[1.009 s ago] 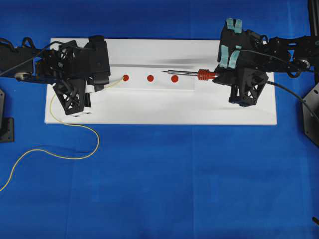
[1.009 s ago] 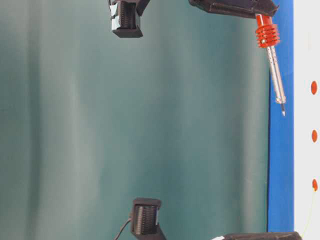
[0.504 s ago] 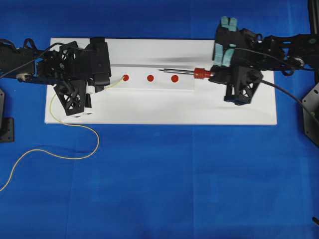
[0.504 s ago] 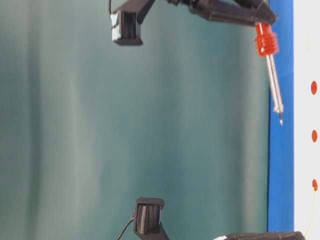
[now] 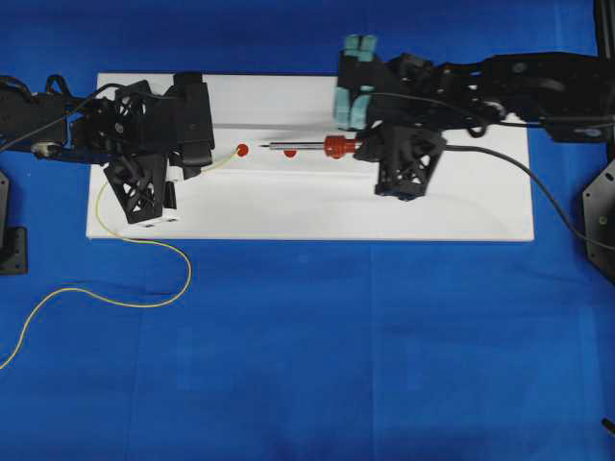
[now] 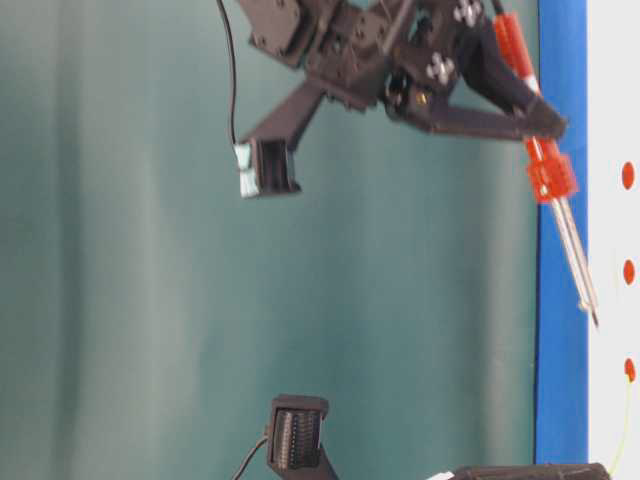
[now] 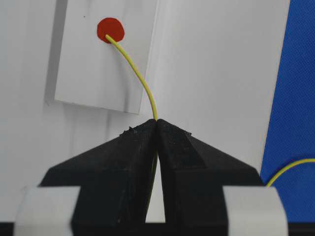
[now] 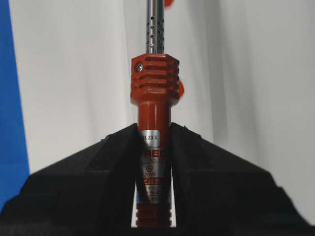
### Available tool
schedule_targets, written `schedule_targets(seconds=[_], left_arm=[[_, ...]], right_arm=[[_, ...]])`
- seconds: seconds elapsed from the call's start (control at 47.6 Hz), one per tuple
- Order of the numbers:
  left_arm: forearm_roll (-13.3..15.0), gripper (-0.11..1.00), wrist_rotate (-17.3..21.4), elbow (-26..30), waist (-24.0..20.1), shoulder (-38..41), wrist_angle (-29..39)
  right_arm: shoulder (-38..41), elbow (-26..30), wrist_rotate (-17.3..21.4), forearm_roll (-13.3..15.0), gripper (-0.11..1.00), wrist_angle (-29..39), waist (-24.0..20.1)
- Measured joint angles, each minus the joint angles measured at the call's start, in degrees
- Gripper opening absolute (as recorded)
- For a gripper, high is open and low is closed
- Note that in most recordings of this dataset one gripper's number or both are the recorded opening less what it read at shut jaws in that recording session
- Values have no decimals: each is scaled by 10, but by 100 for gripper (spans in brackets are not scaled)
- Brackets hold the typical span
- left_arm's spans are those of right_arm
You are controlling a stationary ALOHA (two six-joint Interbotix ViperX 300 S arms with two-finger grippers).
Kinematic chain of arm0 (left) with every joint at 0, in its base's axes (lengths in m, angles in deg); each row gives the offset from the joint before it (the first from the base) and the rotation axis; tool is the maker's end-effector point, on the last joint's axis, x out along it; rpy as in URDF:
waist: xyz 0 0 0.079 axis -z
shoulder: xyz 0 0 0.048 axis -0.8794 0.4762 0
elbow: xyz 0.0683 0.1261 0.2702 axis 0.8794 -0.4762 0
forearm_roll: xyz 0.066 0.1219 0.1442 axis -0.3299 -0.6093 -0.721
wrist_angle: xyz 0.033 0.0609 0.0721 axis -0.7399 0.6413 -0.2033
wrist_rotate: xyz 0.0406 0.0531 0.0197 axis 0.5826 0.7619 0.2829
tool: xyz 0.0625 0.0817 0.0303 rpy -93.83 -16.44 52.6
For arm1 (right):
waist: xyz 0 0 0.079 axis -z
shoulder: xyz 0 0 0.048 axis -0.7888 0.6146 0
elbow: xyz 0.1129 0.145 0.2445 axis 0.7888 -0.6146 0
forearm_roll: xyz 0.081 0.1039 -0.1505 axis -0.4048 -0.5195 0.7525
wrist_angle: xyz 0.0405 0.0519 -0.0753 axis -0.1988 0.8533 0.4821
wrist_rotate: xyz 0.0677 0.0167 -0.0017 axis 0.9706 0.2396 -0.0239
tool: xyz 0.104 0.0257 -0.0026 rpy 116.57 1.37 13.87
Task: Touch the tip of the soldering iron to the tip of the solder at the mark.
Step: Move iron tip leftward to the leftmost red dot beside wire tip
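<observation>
gripping soldering iron (image 8: 151,147) between fingers (image 8: 93,182)

On your overhead view, the board (image 5: 288,206) lies across the upper middle of the table (image 5: 317,365). The left gripper (image 5: 197,154) sits over its left end, the solder (image 5: 223,159) running from it to the leftmost mark (image 5: 242,150). The soldering iron (image 5: 307,147) lies right of that mark, tip near it but apart, held by the right gripper (image 5: 360,144).
</observation>
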Motion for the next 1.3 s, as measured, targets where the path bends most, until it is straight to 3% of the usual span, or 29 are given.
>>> schedule_targets(seconds=[0.252,1.303], left_arm=[[0,2,0,-1,-1,0,0],[0,2,0,-1,0,1,0]], right_arm=[[31,25,1,7,6,3,0],[53,37,1,12,6,2,-4]])
